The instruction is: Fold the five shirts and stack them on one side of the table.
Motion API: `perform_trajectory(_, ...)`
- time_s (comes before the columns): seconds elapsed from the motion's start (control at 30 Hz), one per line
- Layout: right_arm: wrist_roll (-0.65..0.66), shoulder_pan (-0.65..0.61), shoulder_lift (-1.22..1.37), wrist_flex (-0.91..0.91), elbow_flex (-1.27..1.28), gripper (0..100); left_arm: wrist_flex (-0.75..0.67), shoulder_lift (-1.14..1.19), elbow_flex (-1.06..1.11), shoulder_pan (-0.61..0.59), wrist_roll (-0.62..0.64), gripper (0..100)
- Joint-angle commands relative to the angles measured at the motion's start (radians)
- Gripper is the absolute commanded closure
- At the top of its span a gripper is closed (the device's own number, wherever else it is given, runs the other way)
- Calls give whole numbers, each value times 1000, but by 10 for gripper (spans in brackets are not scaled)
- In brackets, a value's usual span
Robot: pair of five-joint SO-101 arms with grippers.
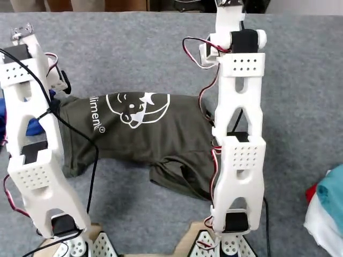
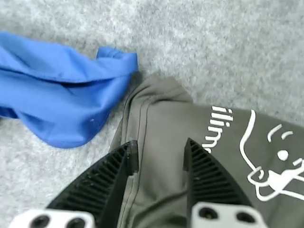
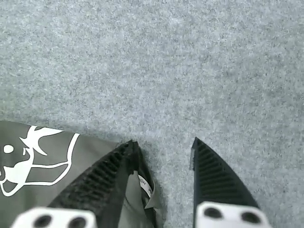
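Blue shirt (image 2: 61, 95) lies crumpled just outboard of the left end effector (image 2: 160, 145), right beside a corner of the olive shirt (image 1: 139, 134). It looks parked aside for a later turn.

Left end effector sits low over one end of the olive shirt. Its jaws are partly open with a strip of the seamed edge lying between them, and nothing is pinched yet as far as I can tell. The placement reads as lining up to grab that edge.

Olive shirt lies folded in half on the grey surface (image 1: 134, 59) between the two end effectors, white graphic (image 1: 136, 107) up. It is mostly flat, with one part bunched and rumpled on the side nearer the arm bases. It is probably laid out this way so each arm can take an end for a fold.

Right end effector (image 3: 162, 142) is at the opposite end of the shirt, jaws open about as wide and empty. One jaw is over the shirt's edge where a small tag (image 3: 144, 184) shows, the other over bare surface. Straddling the edge like that suits a pinch on the fabric border.

Well apart from the right end effector, on its far side from the olive shirt, a heap of teal, white and red cloth (image 1: 327, 206) sits at the surface's edge. These are likely more shirts, though I can't tell whether they are folded.

My read is that the olive shirt is already folded in half lengthwise and both grasps are pending
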Motion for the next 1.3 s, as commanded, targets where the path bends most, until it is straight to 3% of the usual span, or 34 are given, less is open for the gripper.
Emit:
perform_trajectory(0.0,-2,12,-67,15,-39,804,63,-21,-94,11,-35,843)
perform_trajectory(0.27,0,16,-188,17,-5,804,83,-157,-40,23,-55,843)
perform_trajectory(0.47,26,31,-335,15,180,804,75,-426,186,101,-83,843)
perform_trajectory(0.57,28,39,-403,14,252,804,-11,-582,334,107,-81,842)
perform_trajectory(0.7,28,74,-450,12,315,804,-216,-713,569,-23,-83,831)
perform_trajectory(0.83,28,114,-458,12,328,803,-250,-700,669,-161,-77,804)
perform_trajectory(1.03,28,113,-455,12,321,803,-199,-544,500,-244,-23,801)
perform_trajectory(1.27,28,116,-455,11,323,803,46,-130,-5,-288,9,804)
